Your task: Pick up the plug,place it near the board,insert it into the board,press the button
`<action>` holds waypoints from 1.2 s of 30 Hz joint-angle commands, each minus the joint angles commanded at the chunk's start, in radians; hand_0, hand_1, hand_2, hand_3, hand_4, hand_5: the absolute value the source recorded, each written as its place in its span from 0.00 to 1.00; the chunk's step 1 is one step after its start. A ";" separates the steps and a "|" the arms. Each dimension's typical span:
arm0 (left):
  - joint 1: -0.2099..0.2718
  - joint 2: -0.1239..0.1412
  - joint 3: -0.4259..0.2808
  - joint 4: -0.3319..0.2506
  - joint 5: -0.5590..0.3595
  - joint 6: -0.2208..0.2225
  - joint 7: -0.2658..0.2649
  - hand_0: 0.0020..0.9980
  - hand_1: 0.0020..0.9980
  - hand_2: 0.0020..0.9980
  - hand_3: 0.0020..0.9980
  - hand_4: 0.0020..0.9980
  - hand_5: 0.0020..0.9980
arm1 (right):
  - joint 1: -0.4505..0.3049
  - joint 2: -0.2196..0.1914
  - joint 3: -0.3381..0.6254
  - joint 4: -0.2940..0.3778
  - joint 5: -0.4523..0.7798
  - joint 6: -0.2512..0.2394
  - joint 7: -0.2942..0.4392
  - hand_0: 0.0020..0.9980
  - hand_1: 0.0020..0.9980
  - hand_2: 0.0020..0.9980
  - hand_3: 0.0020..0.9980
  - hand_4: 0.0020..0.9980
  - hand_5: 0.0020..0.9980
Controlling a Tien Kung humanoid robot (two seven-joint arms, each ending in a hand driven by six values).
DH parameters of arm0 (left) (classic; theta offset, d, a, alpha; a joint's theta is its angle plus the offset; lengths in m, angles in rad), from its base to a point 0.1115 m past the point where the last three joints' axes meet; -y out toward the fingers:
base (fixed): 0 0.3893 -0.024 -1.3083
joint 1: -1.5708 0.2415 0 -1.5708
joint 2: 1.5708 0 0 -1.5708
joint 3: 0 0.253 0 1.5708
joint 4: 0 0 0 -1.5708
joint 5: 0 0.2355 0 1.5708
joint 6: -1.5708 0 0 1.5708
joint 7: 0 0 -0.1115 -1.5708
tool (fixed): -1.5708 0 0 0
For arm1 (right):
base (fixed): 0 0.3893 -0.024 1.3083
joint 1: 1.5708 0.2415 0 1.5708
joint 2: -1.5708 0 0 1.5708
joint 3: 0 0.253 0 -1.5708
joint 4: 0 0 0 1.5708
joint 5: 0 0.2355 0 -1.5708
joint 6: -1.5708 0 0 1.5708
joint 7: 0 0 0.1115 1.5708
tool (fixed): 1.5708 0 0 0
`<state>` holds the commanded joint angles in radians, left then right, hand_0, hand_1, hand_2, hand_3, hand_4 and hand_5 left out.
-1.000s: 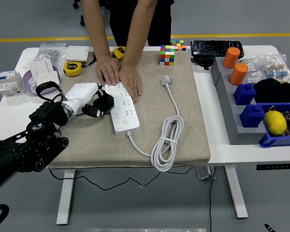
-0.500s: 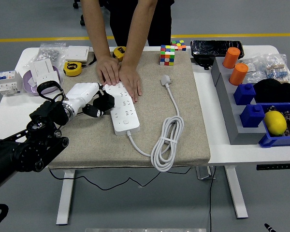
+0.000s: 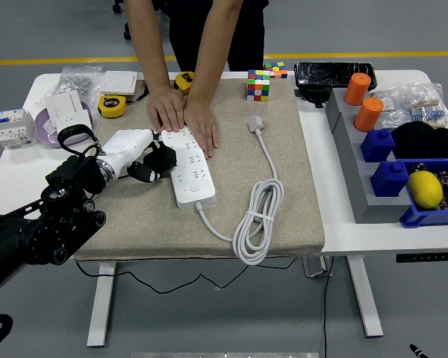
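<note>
Left hand (image 3: 151, 162): black fingers (image 3: 163, 158) curled at the left edge of the board (image 3: 187, 165), about midway along it. A small dark shape sits among them; it may be a plug, but dark on dark it cannot be separated from the fingers. Whether they grip anything, or are closed or spread: cannot tell. White forearm shell behind the hand, black arm entering from lower left. Right arm not in view.

Board: white power strip lying lengthwise on the tan mat (image 3: 291, 224), its far end pinned flat by a person's two hands (image 3: 185, 119), palms down, side by side. The button (image 3: 195, 189) sits near the near end, clear of both the robot's hand and the person's.

The board's own white cord runs off the near end into a coil (image 3: 257, 227), then up to its white plug (image 3: 255, 124), which lies loose on the mat, well apart from the robot hand and to the right of the board.

Step in hand, as judged: insertion. The hand is at the sockets, and the person bracing the strip fits a downward push.

Next move calls for: prongs lined up square over a socket, then a straight push down without dragging the board sideways. After that, release and shift toward the near end for the button.
</note>
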<state>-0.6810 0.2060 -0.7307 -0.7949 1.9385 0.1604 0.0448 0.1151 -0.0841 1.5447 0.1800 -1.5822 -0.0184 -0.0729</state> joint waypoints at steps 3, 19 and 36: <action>0.000 0.000 0.000 0.001 -0.004 -0.005 0.000 0.67 0.72 0.69 0.64 0.95 0.17 | 0.000 0.000 0.009 0.000 -0.008 0.001 0.001 0.87 0.83 0.80 0.83 1.00 0.94; 0.002 0.002 -0.005 0.008 -0.017 -0.011 -0.004 0.77 0.85 0.81 0.78 1.00 0.29 | -0.001 0.001 0.030 0.000 -0.029 0.001 0.002 0.97 0.87 0.81 0.83 1.00 0.94; 0.092 0.012 -0.204 -0.107 -0.199 -0.085 -0.037 1.00 1.00 0.97 0.92 1.00 1.00 | -0.005 0.004 0.025 0.000 -0.024 -0.001 0.006 0.95 0.86 0.81 0.83 1.00 0.94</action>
<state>-0.5887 0.2181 -0.9344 -0.9016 1.7393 0.0752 0.0079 0.1102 -0.0798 1.5700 0.1800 -1.6059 -0.0194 -0.0668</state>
